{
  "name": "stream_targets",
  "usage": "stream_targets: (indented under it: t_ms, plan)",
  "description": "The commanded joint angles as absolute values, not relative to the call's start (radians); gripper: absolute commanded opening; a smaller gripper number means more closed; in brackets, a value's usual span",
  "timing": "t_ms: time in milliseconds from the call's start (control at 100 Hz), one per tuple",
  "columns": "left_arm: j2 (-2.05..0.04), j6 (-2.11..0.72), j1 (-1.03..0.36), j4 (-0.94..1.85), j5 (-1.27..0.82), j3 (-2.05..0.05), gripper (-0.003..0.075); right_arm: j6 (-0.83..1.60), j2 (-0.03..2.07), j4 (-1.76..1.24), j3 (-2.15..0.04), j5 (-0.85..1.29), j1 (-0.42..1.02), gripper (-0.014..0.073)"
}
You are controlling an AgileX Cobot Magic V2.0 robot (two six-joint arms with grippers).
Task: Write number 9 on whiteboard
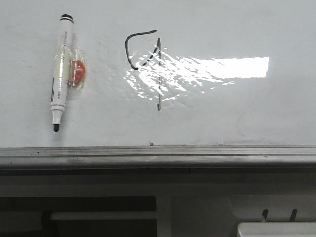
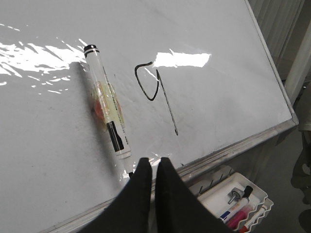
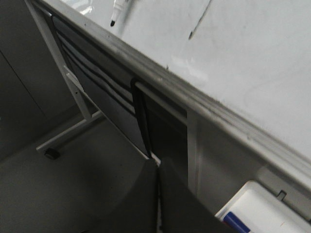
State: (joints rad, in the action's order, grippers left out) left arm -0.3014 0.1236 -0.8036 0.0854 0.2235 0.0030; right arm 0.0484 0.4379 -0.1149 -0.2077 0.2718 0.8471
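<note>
The number 9 is drawn in thin dark strokes on the whiteboard, an angular loop with a long stem that ends in a small hook. The left wrist view shows the same number 9 on the whiteboard. My left gripper is shut and empty, held back from the board. My right gripper is shut and empty, below the board's rail. Neither gripper shows in the front view.
An uncapped black marker with a red piece taped to its side lies on the board left of the number. A grey metal rail edges the board. A white tray holding several markers sits below the rail.
</note>
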Motion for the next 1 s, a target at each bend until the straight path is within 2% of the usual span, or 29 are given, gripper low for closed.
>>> stream_targets:
  t_ms: [0, 450, 750, 990]
  plan:
    - [-0.307, 0.123, -0.802, 0.082, 0.303, -0.007, -0.002, 0.059, 0.406, -0.148, -0.217, 0.213, 0.848, -0.0069]
    - [-0.307, 0.118, -0.802, 0.082, 0.295, -0.007, -0.002, 0.059, 0.222, -0.149, -0.217, 0.197, 0.848, -0.0069]
    - [-0.307, 0.118, -0.802, 0.08, 0.295, -0.007, -0.002, 0.059, 0.056, -0.149, -0.217, 0.283, 0.848, -0.0069]
    - [-0.307, 0.118, -0.802, 0.082, 0.33, -0.007, -0.002, 0.059, 0.039, -0.153, -0.217, 0.268, 0.848, -0.0069]
